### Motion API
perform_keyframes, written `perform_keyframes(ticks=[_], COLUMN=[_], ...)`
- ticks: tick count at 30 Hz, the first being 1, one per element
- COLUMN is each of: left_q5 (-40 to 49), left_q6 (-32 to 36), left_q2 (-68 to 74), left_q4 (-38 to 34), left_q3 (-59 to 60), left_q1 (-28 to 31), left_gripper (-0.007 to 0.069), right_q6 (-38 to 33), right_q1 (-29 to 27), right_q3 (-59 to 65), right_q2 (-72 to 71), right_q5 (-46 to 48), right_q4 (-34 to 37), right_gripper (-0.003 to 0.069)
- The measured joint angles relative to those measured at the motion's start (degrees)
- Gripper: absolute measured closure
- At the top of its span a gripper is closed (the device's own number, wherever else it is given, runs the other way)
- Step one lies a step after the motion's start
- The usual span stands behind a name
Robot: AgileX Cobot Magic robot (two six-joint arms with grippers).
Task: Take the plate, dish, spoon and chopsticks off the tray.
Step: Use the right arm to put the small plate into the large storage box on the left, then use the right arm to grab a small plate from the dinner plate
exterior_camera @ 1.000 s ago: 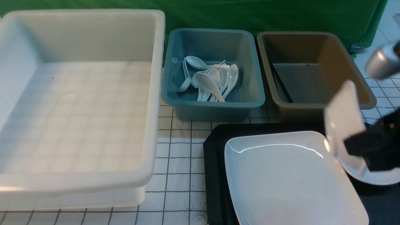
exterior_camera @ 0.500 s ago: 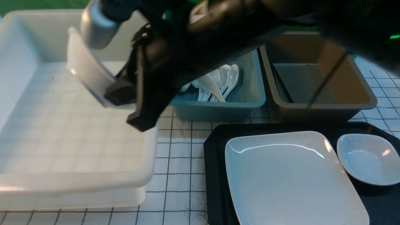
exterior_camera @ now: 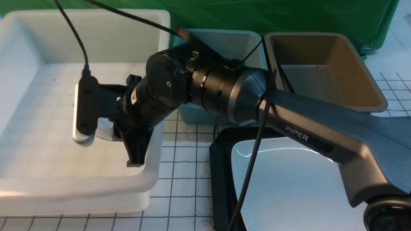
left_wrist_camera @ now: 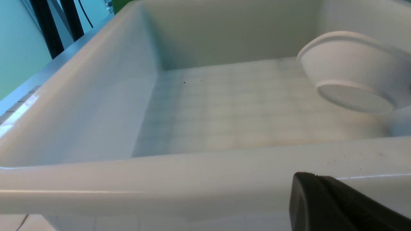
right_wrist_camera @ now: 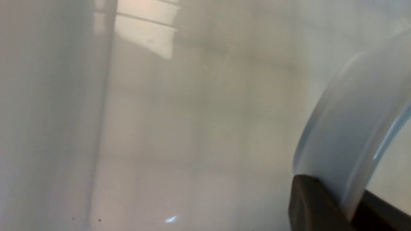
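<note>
So the right arm was stretched clear across the bench to the robot's left side, over the blue bin and into the big white bin; the right end effector was clamped on the rim of the small white dish, with its dark fingers pinching the edge from both sides (the right wrist view showed that nice and close). The dish hung tilted inside the white bin, near the wall on the blue bin's side; from the left wrist view its foot ring faced down toward the bin floor and it looked clear of that floor, though I couldn't swear to it. In the front view most of the dish hid behind the wrist camera and its cable; only a sliver of white rim showed.

The plate sat flat on the black tray, on the robot's right and nearer the camera; the arm covered the plate's right part. The brown bin stood just beside the blue one, behind the tray; green cloth hung at the back.

The left end effector sat just outside one wall of the white bin, looking over its rim; only a dark bit of it showed; its jaws were together.
</note>
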Motion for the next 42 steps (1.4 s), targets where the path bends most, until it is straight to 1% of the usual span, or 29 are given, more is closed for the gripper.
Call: perform_keyframes(ticks=[3,4,10,11,13,15,19,22,25,27,28,29,30,31,33,34,35,36,37,39,42], left_q5=[0.0,0.0,0.0,0.0,0.0,0.0,0.0,0.0,0.0,0.0,0.0,0.0,0.0,0.0,0.0,0.0,0.0,0.0,0.0,0.0,0.0], left_q6=[0.0,0.0,0.0,0.0,0.0,0.0,0.0,0.0,0.0,0.0,0.0,0.0,0.0,0.0,0.0,0.0,0.0,0.0,0.0,0.0,0.0], left_q2=[0.0,0.0,0.0,0.0,0.0,0.0,0.0,0.0,0.0,0.0,0.0,0.0,0.0,0.0,0.0,0.0,0.0,0.0,0.0,0.0,0.0], left_q4=[0.0,0.0,0.0,0.0,0.0,0.0,0.0,0.0,0.0,0.0,0.0,0.0,0.0,0.0,0.0,0.0,0.0,0.0,0.0,0.0,0.0], left_q3=[0.0,0.0,0.0,0.0,0.0,0.0,0.0,0.0,0.0,0.0,0.0,0.0,0.0,0.0,0.0,0.0,0.0,0.0,0.0,0.0,0.0], left_q1=[0.0,0.0,0.0,0.0,0.0,0.0,0.0,0.0,0.0,0.0,0.0,0.0,0.0,0.0,0.0,0.0,0.0,0.0,0.0,0.0,0.0], left_gripper=[0.0603,0.0603,0.0603,0.0603,0.0603,0.0603,0.0603,0.0603,0.0603,0.0603,0.0603,0.0603,0.0603,0.0603,0.0603,0.0603,0.0603,0.0603,0.0603,0.0603,0.0603], right_q6=[-0.1,-0.2,-0.2,-0.2,0.1,1.0,4.5,7.5,10.2,13.2,14.9,15.3,18.2,20.7,26.4,26.9,30.8,32.6,33.6,37.7,41.4], right_q1=[0.1,0.1,0.1,0.1,0.2,0.2,0.4,0.6,0.7,0.6,0.4,0.4,0.0,-0.4,-2.0,-2.0,-4.3,-6.1,-7.7,-12.7,-21.8], right_q3=[-0.3,-0.3,-0.4,-0.4,-0.6,-0.6,-0.6,-0.6,-0.6,-0.6,-0.7,-0.7,-0.7,-0.6,0.1,0.3,2.1,3.5,4.5,9.1,18.7], right_q2=[0.0,0.0,0.0,0.0,-0.1,-0.5,-3.3,-7.3,-12.4,-17.6,-19.8,-20.2,-23.2,-25.3,-30.0,-30.0,-34.0,-36.2,-37.6,-42.4,-48.0], right_q5=[0.1,0.1,0.5,0.5,1.2,2.2,4.6,7.0,12.3,18.2,21.2,21.8,25.8,27.8,27.8,27.8,27.8,27.8,27.8,27.8,27.8], right_q4=[-0.4,-0.6,-0.8,-0.8,-0.8,-0.8,-1.1,-1.2,-1.4,-2.6,-3.6,-3.9,-6.1,-8.4,-13.9,-13.9,-17.6,-18.8,-19.4,-20.3,-20.6], right_gripper=[0.0561,0.0543,0.0392,0.0377,0.0361,0.0360,0.0379,0.0421,0.0496,0.0588,0.0618,0.0622,0.0629,0.0629,0.0629,0.0629,0.0629,0.0629,0.0629,0.0629,0.0629])
